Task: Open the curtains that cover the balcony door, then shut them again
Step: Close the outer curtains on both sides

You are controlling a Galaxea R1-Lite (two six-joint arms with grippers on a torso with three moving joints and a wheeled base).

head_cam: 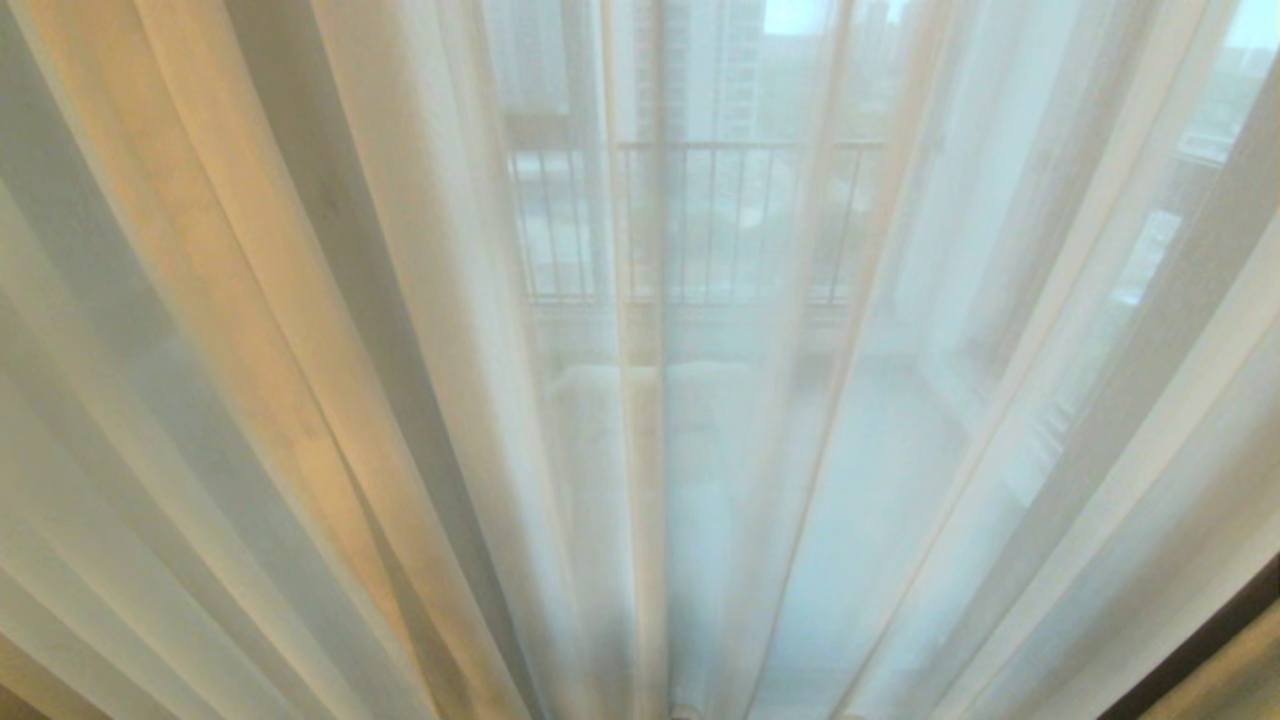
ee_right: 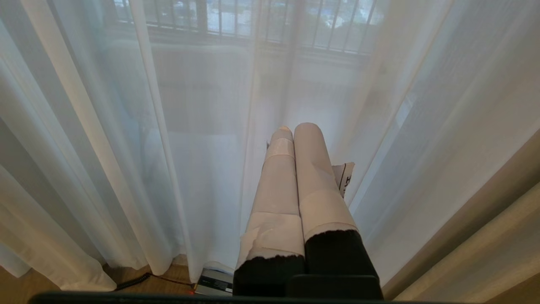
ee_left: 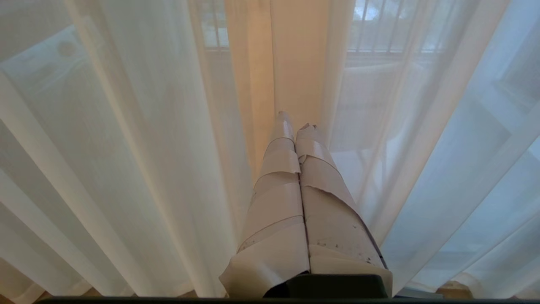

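the curtains (head_cam: 300, 400) hang drawn across; left claw (ee_left: 295, 124) and right claw (ee_right: 293, 128) are both together, empty.

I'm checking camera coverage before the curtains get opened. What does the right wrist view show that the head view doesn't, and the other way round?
Only the right wrist view: the right pincer, shut and holding nothing, pointing at the fabric; a strip of wooden floor; a dark cable and a small device at the curtain hem.

Only the head view: tall buildings and a patch of sky beyond the balcony; no arm appears.

Both: the sheer pleated curtains, drawn across, with the balcony railing showing through.
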